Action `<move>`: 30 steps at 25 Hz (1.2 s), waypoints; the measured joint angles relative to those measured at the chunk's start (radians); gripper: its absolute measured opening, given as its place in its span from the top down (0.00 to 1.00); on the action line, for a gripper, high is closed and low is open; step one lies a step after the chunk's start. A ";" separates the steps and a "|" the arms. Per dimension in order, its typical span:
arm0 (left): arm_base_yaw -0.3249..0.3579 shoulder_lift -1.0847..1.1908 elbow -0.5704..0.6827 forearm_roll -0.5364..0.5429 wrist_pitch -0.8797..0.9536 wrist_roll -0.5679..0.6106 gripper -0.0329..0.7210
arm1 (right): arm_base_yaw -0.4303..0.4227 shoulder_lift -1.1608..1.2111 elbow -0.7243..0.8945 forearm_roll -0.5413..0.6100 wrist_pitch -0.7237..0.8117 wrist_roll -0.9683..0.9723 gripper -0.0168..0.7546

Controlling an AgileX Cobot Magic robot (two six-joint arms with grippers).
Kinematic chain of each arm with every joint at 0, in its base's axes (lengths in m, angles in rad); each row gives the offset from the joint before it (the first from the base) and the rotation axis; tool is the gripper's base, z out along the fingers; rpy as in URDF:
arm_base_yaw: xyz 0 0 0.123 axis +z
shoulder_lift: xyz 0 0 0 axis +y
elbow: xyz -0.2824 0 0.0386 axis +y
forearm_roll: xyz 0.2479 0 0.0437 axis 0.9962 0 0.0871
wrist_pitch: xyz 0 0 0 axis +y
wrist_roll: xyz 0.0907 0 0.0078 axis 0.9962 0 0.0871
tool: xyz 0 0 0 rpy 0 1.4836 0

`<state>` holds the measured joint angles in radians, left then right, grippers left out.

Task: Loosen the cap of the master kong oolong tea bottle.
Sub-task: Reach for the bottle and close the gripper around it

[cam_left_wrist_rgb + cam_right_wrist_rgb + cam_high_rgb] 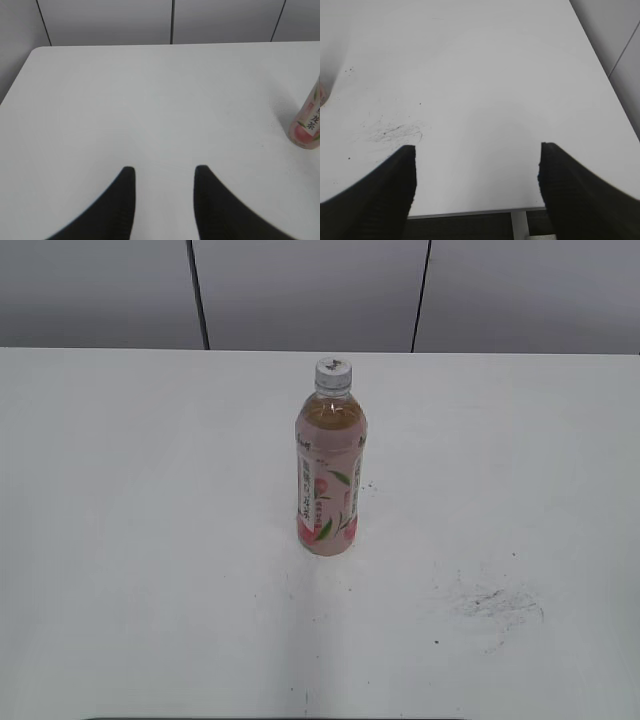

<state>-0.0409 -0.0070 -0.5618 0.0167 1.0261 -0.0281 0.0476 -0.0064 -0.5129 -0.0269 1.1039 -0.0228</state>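
Note:
The master kong oolong tea bottle (330, 475) stands upright in the middle of the white table, amber tea inside, pink peach label. Its white cap (333, 371) with a small dark mark sits on the neck. The bottle's lower part also shows at the right edge of the left wrist view (307, 125), and a sliver of it at the left edge of the right wrist view (321, 95). My left gripper (165, 172) is open and empty, well to the left of the bottle. My right gripper (477, 150) is open wide and empty near the table's front edge. Neither gripper shows in the exterior view.
The white table (140, 540) has a patch of dark scuff marks (495, 605) at the front right, which also shows in the right wrist view (395, 131). Grey wall panels (300, 290) stand behind the table. The table's front edge and a leg (520, 222) show below the right gripper.

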 joint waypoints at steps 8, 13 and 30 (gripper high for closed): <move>0.000 0.000 0.000 0.000 0.000 0.000 0.64 | 0.000 0.000 0.000 0.000 0.000 0.000 0.24; 0.000 0.000 0.000 0.000 0.000 0.000 0.64 | 0.000 0.000 0.000 0.000 0.000 0.000 0.24; 0.000 0.000 0.000 0.000 0.000 0.000 0.64 | 0.000 0.000 0.000 0.000 0.000 0.000 0.24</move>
<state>-0.0409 -0.0070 -0.5618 0.0167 1.0261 -0.0281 0.0476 -0.0064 -0.5129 -0.0269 1.1039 -0.0228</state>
